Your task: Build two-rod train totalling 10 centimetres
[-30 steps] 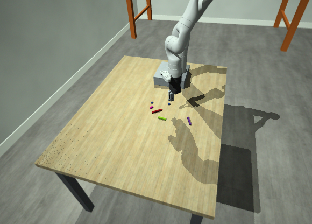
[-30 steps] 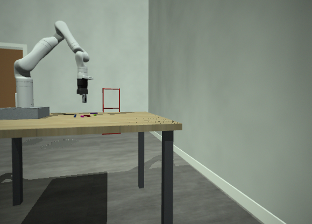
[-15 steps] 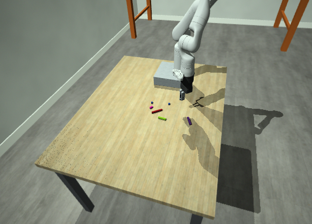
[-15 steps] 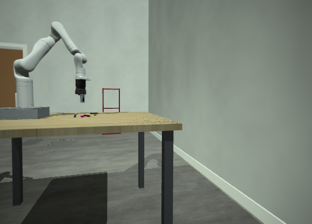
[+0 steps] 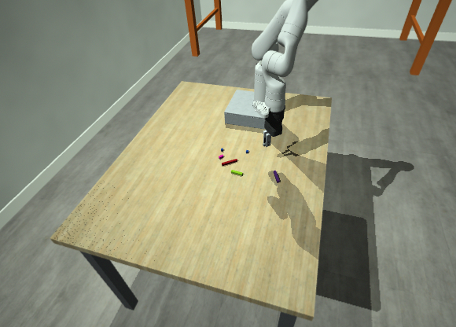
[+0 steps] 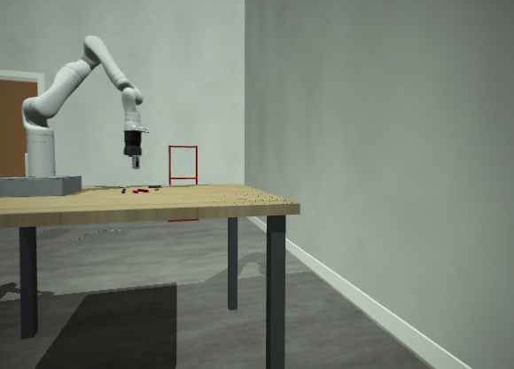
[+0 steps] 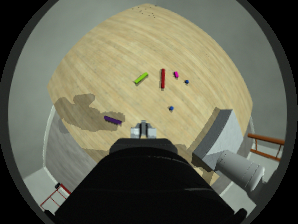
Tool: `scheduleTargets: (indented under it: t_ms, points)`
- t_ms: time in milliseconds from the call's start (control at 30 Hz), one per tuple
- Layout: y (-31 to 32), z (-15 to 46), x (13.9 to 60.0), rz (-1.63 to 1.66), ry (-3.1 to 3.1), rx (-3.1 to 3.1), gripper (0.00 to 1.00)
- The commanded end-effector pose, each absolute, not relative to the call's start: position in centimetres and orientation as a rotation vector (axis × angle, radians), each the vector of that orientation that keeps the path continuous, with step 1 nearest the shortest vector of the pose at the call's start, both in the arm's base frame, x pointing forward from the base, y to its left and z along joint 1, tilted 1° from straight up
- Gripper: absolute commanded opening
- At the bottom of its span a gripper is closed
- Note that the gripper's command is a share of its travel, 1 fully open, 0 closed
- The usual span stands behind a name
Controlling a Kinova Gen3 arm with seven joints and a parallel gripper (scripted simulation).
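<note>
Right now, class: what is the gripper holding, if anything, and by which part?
The gripper is shut on a small pale thing, seemingly a grey rod, above the table. Which part of it is gripped is too small to tell.

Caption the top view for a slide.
Pincer holds a grey rod above the table near the red rod.

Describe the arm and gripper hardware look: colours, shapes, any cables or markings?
The arm is glossy white, with rounded tubular links, bulbous joints and faint seam lines. A white wrist flange meets a black, boxy gripper body ending in slim pale grey jaws. It stands on a grey block base. No cables or markings are visible.
</note>
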State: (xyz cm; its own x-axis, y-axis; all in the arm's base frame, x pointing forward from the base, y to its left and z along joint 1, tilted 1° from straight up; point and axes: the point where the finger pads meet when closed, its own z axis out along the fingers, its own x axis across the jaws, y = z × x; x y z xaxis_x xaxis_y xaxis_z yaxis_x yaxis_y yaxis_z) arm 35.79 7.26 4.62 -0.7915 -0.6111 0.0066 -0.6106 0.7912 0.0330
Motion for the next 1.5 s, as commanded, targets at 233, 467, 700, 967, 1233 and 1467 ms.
scheduleTargets:
  t_ms: [233,467,700,967,1233,1467]
  points:
    - [7.2,3.1,36.0,-0.039,-2.972,0.994,0.24]
    - [7.3,1.1,36.0,-0.039,-2.972,0.994,0.24]
    - [7.3,-1.9,36.0,-0.038,-2.972,0.994,0.24]
    - [7.4,-3.8,36.0,-0.038,-2.972,0.994,0.24]
    - [7.4,-3.9,36.0,-0.038,-2.972,0.994,0.24]
    - [7.4,-3.9,36.0,-0.038,-2.972,0.994,0.24]
